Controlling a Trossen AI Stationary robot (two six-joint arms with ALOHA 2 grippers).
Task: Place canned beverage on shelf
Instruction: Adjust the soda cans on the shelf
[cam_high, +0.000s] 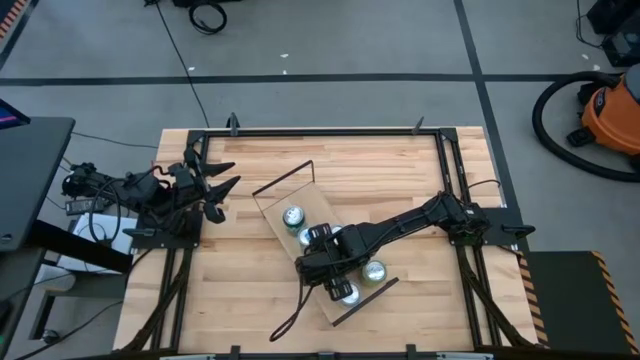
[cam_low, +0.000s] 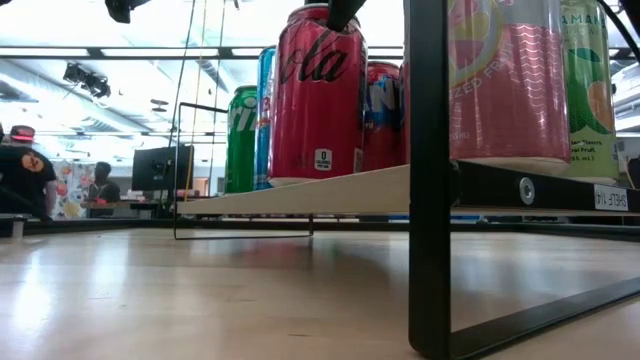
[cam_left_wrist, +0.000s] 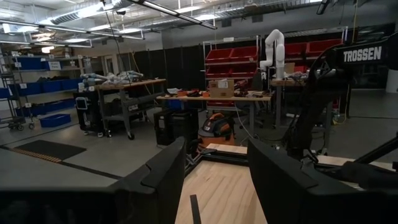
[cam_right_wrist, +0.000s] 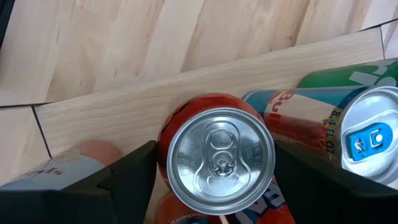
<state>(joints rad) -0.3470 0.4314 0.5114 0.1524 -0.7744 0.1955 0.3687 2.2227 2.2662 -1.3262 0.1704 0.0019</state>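
Observation:
The shelf (cam_high: 272, 200), a light-wood board on a dark wire frame, lies slantwise at mid-table. A red cola can (cam_low: 315, 95) stands upright on the board (cam_low: 340, 190) among other cans; its silver top shows in the right wrist view (cam_right_wrist: 221, 152). My right gripper (cam_right_wrist: 217, 168) reaches in from the table's right and is over the can from above (cam_high: 322, 252), hiding it in the high view. Its fingers are closed on the can's sides. My left gripper (cam_high: 222, 190) waits open and empty at the table's left edge, also in its own wrist view (cam_left_wrist: 217, 180). My right gripper pinches the red can's upper wall (cam_right_wrist: 166, 134) between its two fingers (cam_right_wrist: 134, 174), one on each side just below the rim. The fingers come from above, pointing down. The can stands upright with its base (cam_low: 310, 180) on the shelf board.
Other cans crowd the shelf: a blue-topped one (cam_right_wrist: 370, 140) and a green one (cam_right_wrist: 348, 78) right beside the red can, a green one (cam_low: 240, 140), a pink one (cam_low: 505, 80). Two more stand toward the shelf's near end (cam_high: 375, 270). The frame's dark post (cam_low: 430, 180) is close to the low camera.

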